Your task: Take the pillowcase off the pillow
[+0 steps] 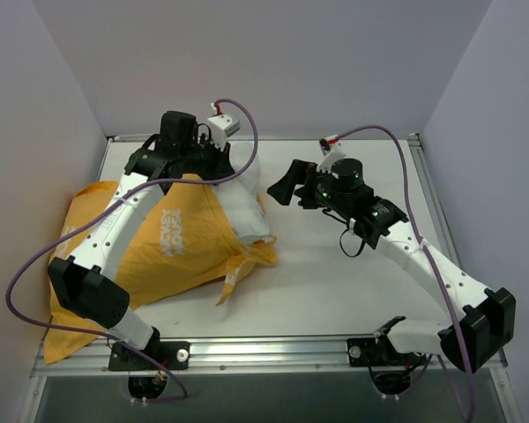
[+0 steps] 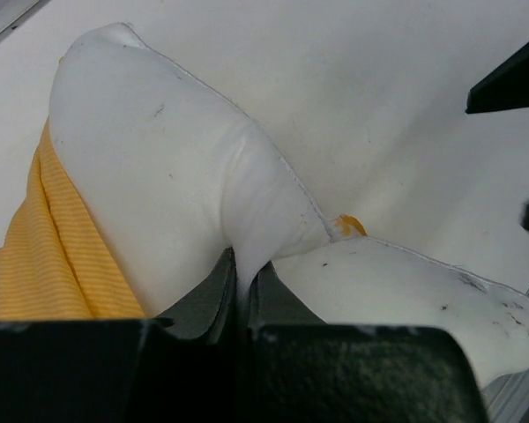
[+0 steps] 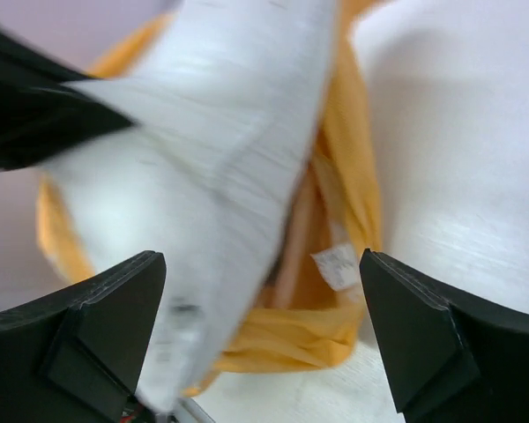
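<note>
The left gripper (image 2: 242, 284) pinches shut on a fold of the white pillow (image 2: 159, 167) at its fingertips, apparently anchoring it, while the right gripper (image 3: 260, 273) gapes wide, facing the orange-yellow pillowcase (image 3: 353, 203) just ahead, seemingly ready to pull it off.

On your counter (image 1: 353, 282) the pillowcase (image 1: 159, 256) lies at 9 o'clock; the pillow (image 1: 247, 207) juts from it toward 2 o'clock, the right end effector (image 1: 285, 185) near it at 3.
</note>
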